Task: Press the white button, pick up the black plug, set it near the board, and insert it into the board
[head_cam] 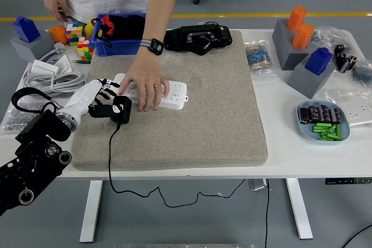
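Observation:
A white power strip (174,93) lies on the grey mat (203,120), towards its far left. A person's hand (144,84) rests flat on the strip's middle and covers much of it. The black plug (121,108) sits just in front of the strip's left end, its black cable (111,149) trailing over the mat's near edge. My left hand (102,101) comes in from the lower left and is shut on the plug, fingers curled round its left side. My right arm is out of view.
A blue bin (125,33) and a black device (196,38) stand at the mat's far edge. Cubes (78,39) and white adapters (46,71) crowd the left. Grey blocks with orange cylinders (299,42) and a blue dish (323,121) stand right.

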Robot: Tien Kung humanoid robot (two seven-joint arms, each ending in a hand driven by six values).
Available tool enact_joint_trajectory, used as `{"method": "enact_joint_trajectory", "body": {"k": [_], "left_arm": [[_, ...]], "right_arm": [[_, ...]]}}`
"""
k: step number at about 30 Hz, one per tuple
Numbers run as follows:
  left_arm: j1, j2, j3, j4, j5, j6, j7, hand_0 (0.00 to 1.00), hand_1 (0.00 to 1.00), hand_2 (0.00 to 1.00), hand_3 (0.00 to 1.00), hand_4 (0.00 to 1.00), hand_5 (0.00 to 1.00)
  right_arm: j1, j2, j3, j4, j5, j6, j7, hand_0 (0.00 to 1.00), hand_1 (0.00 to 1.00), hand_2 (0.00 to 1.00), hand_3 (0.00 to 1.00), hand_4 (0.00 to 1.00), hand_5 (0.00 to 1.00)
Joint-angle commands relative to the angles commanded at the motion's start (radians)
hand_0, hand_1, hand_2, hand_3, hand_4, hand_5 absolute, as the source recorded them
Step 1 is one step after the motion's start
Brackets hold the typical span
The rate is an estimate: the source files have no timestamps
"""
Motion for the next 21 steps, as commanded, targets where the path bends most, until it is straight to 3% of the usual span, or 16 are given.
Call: {"method": "enact_joint_trajectory", "body": {"k": [1, 6, 7, 18, 21], "left_arm": [[0.001, 0.0, 0.006, -0.002, -0.002, -0.003, 0.006, 0.444, 0.647, 0.66, 0.79, 0.806, 0.687], [0.005, -0.003, 0.029, -0.011, -0.008, -0.013, 0.027, 0.444, 0.647, 0.66, 0.79, 0.806, 0.687], [0.006, -0.004, 0.031, -0.012, -0.009, -0.014, 0.029, 0.464, 0.688, 0.697, 0.822, 0.838, 0.823], [0.009, -0.005, 0.048, -0.021, 0.011, -0.029, 0.052, 0.466, 0.689, 0.701, 0.827, 0.846, 0.831], [0.01, -0.003, 0.049, -0.026, 0.022, -0.033, 0.056, 0.463, 0.69, 0.702, 0.828, 0.848, 0.787]], "right_arm": [[0.0, 0.0, -0.001, 0.0, 0.0, 0.0, 0.0, 0.717, 0.685, 0.677, 0.624, 0.673, 0.389], [0.0, 0.0, -0.001, 0.001, 0.0, 0.0, 0.0, 0.717, 0.685, 0.677, 0.624, 0.673, 0.389], [0.0, 0.0, -0.001, 0.001, 0.0, 0.0, 0.0, 0.715, 0.685, 0.677, 0.625, 0.673, 0.388], [0.001, 0.0, -0.001, 0.0, 0.001, 0.0, 0.0, 0.716, 0.685, 0.677, 0.624, 0.672, 0.388], [0.001, 0.0, -0.001, 0.0, 0.001, 0.0, 0.0, 0.717, 0.685, 0.677, 0.624, 0.67, 0.388]]}}
